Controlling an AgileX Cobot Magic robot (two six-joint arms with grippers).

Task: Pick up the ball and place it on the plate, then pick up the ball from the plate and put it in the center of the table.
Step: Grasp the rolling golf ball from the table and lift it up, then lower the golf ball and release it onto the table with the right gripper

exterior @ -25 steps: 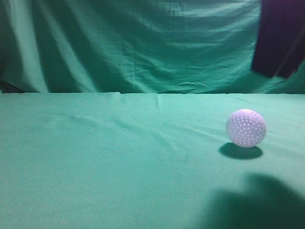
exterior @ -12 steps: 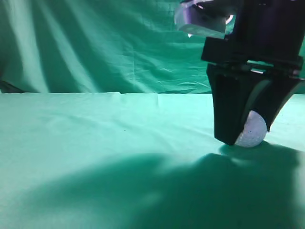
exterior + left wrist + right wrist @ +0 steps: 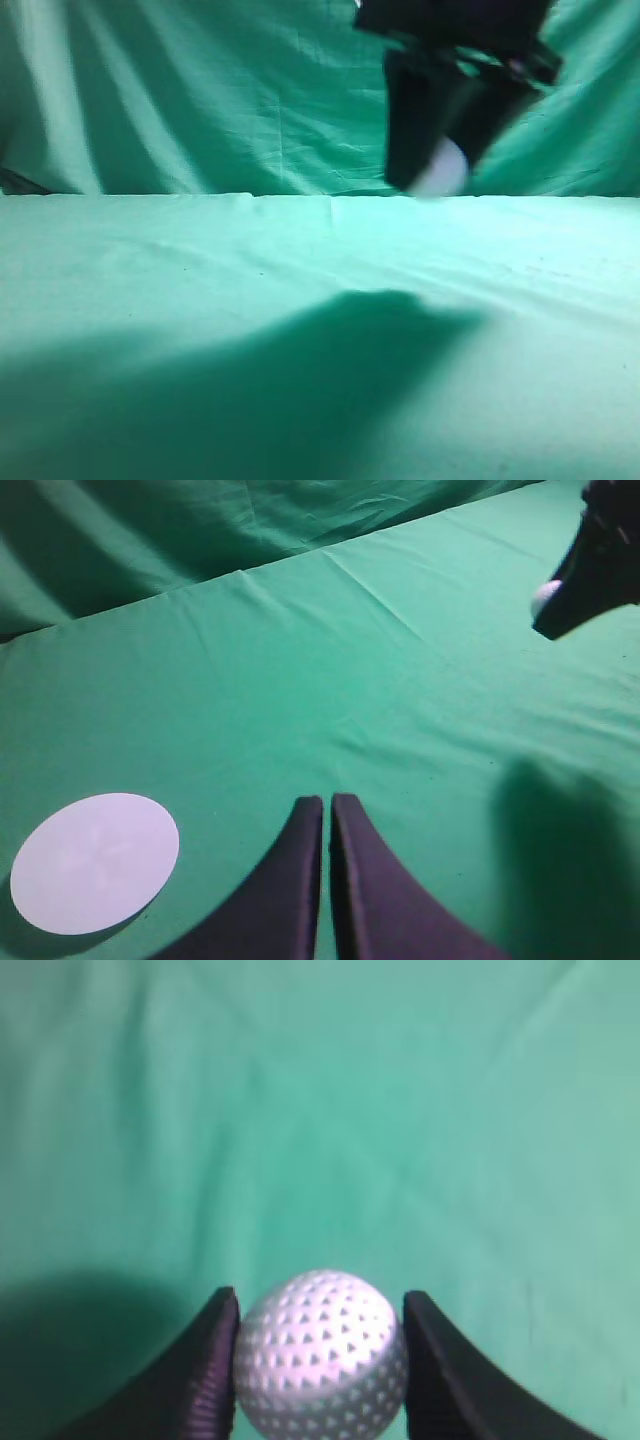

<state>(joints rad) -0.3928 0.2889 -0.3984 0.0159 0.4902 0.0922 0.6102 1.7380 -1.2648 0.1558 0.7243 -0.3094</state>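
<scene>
Teal cloth covers the tabletop [image 3: 200, 300]. Above it, the right gripper [image 3: 320, 1360] clamps the ball [image 3: 320, 1350]. The left gripper [image 3: 327, 825] hangs closed and empty near the plate [image 3: 95, 862].

The right black two-fingered gripper [image 3: 320, 1360] is seen raised clear of the teal-green cloth table [image 3: 150, 260], fingers pointing down, blurred in the exterior view. Its fingers are closed against both sides of the small white dimpled ball [image 3: 320, 1352]. The left black gripper [image 3: 326, 880] is held low, its fingers pressed together, nothing between them.
</scene>
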